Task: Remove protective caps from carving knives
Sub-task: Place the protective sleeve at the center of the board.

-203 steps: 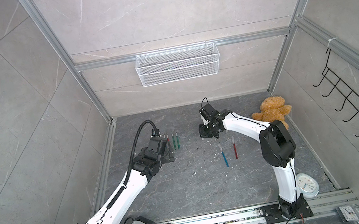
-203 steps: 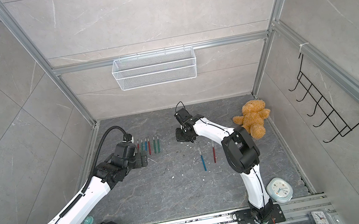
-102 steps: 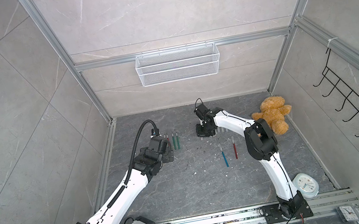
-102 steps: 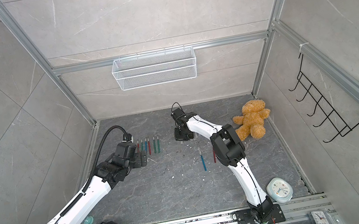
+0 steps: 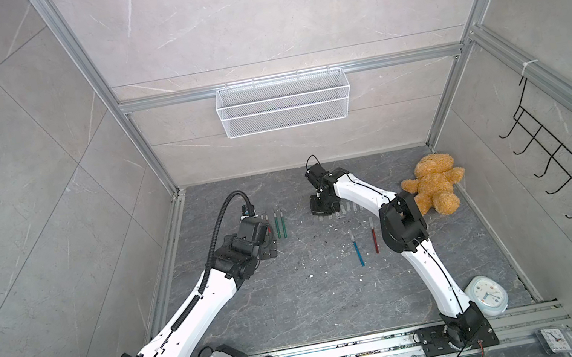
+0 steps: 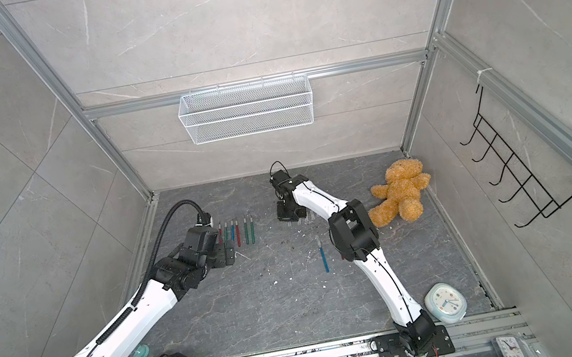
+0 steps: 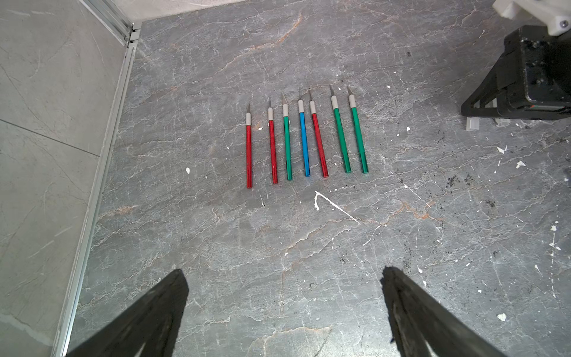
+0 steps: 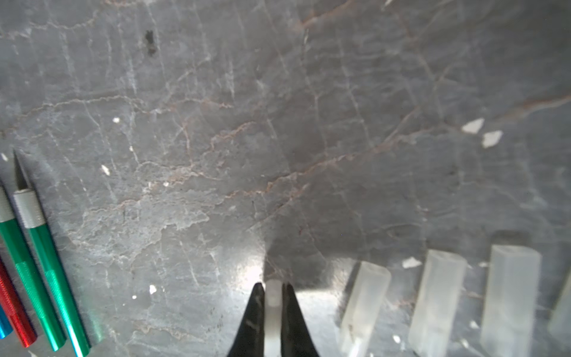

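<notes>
- Protective cap [image 8: 273, 296]: frosted clear plastic tube, pinched in the closed right gripper [image 8: 273, 286] down at the stone worktop [image 8: 216, 123], near its back edge.
- Loose caps [image 8: 437, 296]: at least 3 lie side by side just beside it.
- 7 carving knives [image 7: 304, 139]: rowed toward the back left corner; metallic handles, grey blades bare. Judged done.
- 2 knives [image 5: 357, 250] mid-worktop: cap status unreadable.
- Left gripper [image 7: 282, 270]: spread wide, empty.

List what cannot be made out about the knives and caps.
- In a top view, blue knife and red knife: capped or bare, too small.
- Right wrist view, cap in right claw: rear end past the picture edge.
- In a top view, row knives: several hidden by left arm.
</notes>
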Robot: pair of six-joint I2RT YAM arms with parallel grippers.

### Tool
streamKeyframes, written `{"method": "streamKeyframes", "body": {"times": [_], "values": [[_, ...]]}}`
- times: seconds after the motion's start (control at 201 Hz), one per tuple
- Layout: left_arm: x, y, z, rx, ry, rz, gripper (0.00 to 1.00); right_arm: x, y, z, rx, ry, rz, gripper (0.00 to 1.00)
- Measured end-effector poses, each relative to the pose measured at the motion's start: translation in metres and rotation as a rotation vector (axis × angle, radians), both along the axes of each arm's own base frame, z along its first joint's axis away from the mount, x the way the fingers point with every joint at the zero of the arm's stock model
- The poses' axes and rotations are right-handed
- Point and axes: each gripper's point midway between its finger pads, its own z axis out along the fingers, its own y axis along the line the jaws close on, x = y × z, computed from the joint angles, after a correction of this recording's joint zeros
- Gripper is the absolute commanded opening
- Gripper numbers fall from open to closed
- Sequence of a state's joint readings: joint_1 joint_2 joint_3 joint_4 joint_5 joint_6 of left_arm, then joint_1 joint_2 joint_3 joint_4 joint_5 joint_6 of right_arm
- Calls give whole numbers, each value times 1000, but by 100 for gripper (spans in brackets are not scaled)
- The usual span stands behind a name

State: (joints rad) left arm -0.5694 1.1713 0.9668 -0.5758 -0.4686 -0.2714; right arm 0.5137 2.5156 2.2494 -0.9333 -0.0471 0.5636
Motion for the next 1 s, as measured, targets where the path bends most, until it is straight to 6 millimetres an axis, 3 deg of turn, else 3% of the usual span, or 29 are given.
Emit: {"method": "streamKeyframes", "body": {"times": [0.249, 0.743, 1.002], "values": [[0, 0, -1, 2, 4, 0, 100, 9, -6, -3, -40, 21, -5, 0], [2, -3, 1, 3, 5, -3, 100, 1, -23, -3, -125, 53, -17, 0], [0, -2, -3, 15, 23, -3, 100, 1, -23, -4, -131, 61, -6, 11]]}}
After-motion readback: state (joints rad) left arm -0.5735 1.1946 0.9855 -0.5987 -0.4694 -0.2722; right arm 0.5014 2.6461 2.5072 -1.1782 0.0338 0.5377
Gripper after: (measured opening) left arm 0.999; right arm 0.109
